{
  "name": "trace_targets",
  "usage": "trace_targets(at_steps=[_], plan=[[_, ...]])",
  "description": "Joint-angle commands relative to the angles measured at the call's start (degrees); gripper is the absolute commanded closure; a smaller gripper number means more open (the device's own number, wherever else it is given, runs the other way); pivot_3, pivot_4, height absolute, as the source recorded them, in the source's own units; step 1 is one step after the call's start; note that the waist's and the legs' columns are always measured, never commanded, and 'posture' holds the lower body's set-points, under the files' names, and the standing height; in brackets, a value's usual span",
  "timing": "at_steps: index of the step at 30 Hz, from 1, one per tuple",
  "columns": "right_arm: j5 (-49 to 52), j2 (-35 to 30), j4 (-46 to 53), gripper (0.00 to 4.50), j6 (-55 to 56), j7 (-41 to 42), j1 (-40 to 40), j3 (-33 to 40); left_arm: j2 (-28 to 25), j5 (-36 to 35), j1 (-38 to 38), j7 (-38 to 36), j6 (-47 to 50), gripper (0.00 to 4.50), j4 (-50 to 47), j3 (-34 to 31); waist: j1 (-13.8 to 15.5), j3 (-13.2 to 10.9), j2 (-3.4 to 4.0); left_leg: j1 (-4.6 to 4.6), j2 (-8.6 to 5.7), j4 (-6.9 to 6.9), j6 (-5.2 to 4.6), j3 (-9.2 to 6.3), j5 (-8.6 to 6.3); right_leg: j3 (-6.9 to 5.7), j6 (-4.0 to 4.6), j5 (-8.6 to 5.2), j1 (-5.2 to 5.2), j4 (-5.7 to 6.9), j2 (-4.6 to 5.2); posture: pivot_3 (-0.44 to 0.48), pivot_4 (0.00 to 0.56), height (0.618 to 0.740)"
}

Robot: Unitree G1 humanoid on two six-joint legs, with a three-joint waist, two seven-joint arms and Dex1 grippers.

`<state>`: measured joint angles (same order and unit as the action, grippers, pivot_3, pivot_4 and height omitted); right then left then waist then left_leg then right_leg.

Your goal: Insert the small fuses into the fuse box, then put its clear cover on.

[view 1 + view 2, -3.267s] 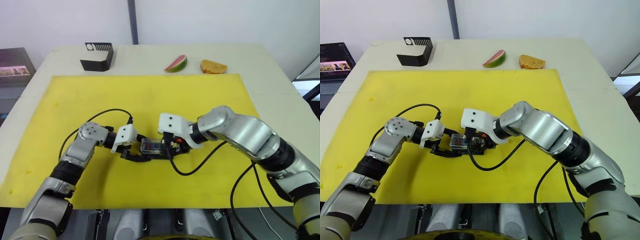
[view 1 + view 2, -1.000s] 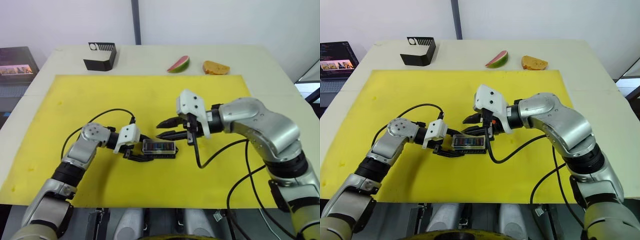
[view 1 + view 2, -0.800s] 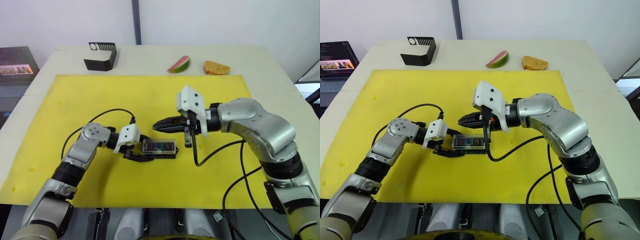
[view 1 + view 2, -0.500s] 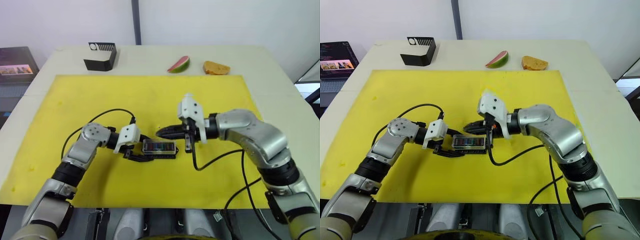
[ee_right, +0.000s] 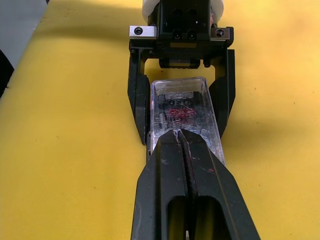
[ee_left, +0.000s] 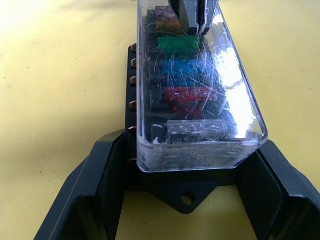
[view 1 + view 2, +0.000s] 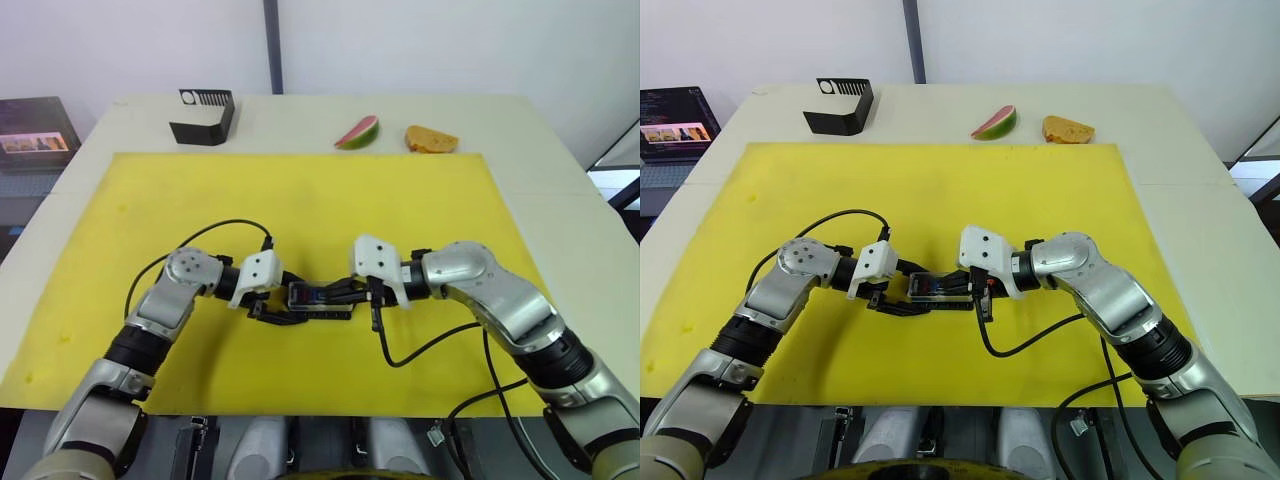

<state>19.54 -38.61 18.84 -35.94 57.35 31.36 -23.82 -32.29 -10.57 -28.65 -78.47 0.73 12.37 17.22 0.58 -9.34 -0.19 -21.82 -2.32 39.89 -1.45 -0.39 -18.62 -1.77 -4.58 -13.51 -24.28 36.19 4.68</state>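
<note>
The black fuse box (image 7: 318, 299) lies on the yellow mat (image 7: 300, 200) with the clear cover (image 6: 200, 100) sitting over it. Through the cover I see small fuses: green (image 6: 177, 42), blue (image 6: 184, 67) and red (image 6: 187, 94). My left gripper (image 7: 278, 305) is shut on the fuse box, one finger (image 6: 95, 185) on each long side. My right gripper (image 5: 181, 134) is shut, with its joined tips resting on top of the cover at the end far from the left gripper. The box's small end tab (image 6: 186, 199) points toward the left wrist.
A black slotted stand (image 7: 203, 113) sits at the far left of the table. A watermelon slice (image 7: 356, 131) and a piece of bread (image 7: 431, 138) lie beyond the mat. A screen (image 7: 35, 125) stands off the table's left side. Black cables (image 7: 400, 350) loop beside both wrists.
My right gripper was open and raised beyond the box; it has shut, swung down and now lies with its tips on the cover. The left gripper and box have stayed put.
</note>
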Motion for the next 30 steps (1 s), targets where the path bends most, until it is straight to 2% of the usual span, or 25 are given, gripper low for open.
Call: trace_targets(at_steps=[1,2,6,15,17,20,23,27,30], plan=[[-2.1,-1.1,-3.5,4.45,-3.9,0.1,-1.5,-1.5,-1.1,0.4,1.1,-0.7,0.7,1.80,-1.7,0.3,0.0,0.0,0.00,0.00,0.00,0.00,0.00,0.00,0.00,0.00,0.00,0.00,0.00,0.00,0.01,0.000,0.150,0.740],[-2.1,-1.0,-3.4,4.45,-3.8,0.2,-1.5,-1.5,-1.2,0.4,1.1,-1.0,0.8,1.80,-1.7,0.4,0.0,0.0,0.00,0.00,0.00,0.00,0.00,0.00,0.00,0.00,0.00,0.00,0.00,0.00,0.01,0.000,0.150,0.740],[-2.8,-1.4,-2.8,4.50,-2.3,0.7,-1.3,-1.8,-1.3,0.8,1.0,-1.1,0.1,0.05,-1.5,0.5,0.0,0.0,0.00,0.00,0.00,-0.01,0.01,0.00,-0.01,0.01,0.01,0.00,-0.01,-0.02,0.04,0.000,0.150,0.740],[2.0,0.2,0.1,4.50,-6.8,0.6,3.0,3.3,-2.7,0.4,1.0,-1.3,-0.3,0.05,-1.3,-0.8,0.0,0.0,0.01,-0.10,0.00,-0.01,0.01,0.00,-0.01,0.01,0.02,0.00,-0.10,-0.04,0.08,0.000,0.150,0.740],[5.3,0.8,1.4,4.50,-9.9,0.4,5.1,6.4,-3.9,-1.0,1.5,-1.1,0.7,0.05,-2.9,-2.5,-0.1,0.0,0.01,-0.19,0.01,-0.01,0.02,-0.01,0.00,0.01,0.02,0.00,-0.19,-0.04,0.08,0.000,0.150,0.740],[11.8,0.2,3.2,3.63,-15.4,1.5,7.4,12.1,-6.8,-4.9,2.4,-1.5,4.9,0.00,-6.5,-6.1,-0.4,-0.1,0.03,-0.54,0.03,0.00,0.06,-0.01,0.02,0.01,0.01,0.01,-0.56,0.02,0.08,0.000,0.150,0.740],[15.4,-5.2,6.4,2.17,-17.8,4.9,6.8,15.7,-12.1,-7.8,3.8,-2.6,9.7,0.00,-9.1,-10.3,-0.3,-0.1,0.05,-0.68,0.03,-0.05,0.10,-0.02,0.05,0.00,0.01,0.01,-0.74,0.04,0.07,0.000,0.150,0.740],[14.9,-17.7,8.3,0.19,-14.9,11.0,3.1,20.4,-21.2,-13.5,7.9,-2.9,18.3,0.00,-16.8,-18.7,0.0,-0.2,0.08,-0.74,0.01,-0.12,0.01,-0.02,-0.01,0.00,0.02,0.01,-0.73,-0.12,0.10,0.000,0.150,0.740],[12.9,-26.5,6.4,0.09,-10.7,15.4,-0.6,24.5,-27.0,-17.8,12.7,-2.0,25.1,0.00,-22.2,-26.2,0.0,-0.3,0.16,-0.75,-0.03,-0.10,-0.06,0.01,-0.05,0.00,0.03,0.00,-0.70,-0.19,0.19,0.000,0.150,0.740]])
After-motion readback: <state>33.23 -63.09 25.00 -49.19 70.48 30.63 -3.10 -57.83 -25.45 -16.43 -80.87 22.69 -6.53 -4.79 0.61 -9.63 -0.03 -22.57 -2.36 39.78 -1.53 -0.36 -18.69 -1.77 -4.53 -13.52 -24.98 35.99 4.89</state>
